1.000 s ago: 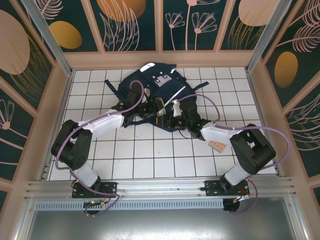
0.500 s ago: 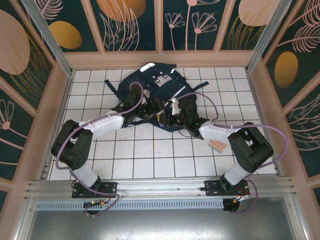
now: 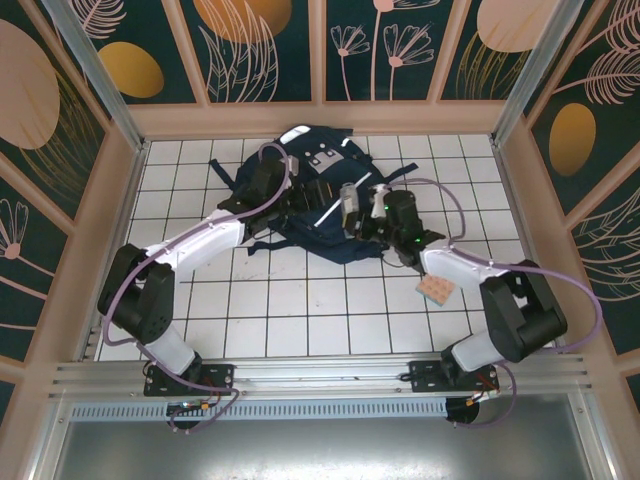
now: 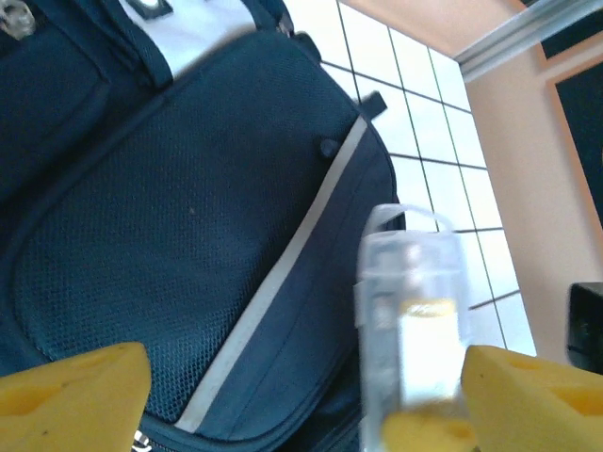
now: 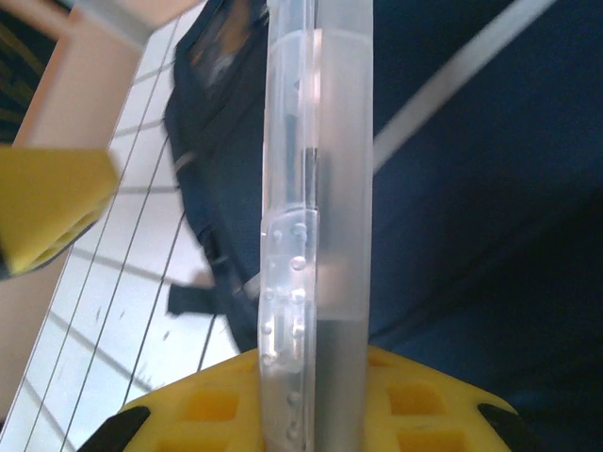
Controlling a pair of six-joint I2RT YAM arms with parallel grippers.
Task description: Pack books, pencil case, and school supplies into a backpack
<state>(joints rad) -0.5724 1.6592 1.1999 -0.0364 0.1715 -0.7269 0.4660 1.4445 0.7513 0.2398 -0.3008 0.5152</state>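
Navy-blue fabric backpack [image 3: 318, 232] not fully packed. Right claw [image 5: 320, 377] clamps narrow clear oblong box [image 5: 316, 188]; left claw [image 4: 301, 377] gapes empty. Pinkish-tan square pad [image 3: 435, 290] lies outside.

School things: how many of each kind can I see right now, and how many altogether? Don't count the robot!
navy backpack: 1
pinkish dotted pad: 1
clear oblong box: 1
Total: 3
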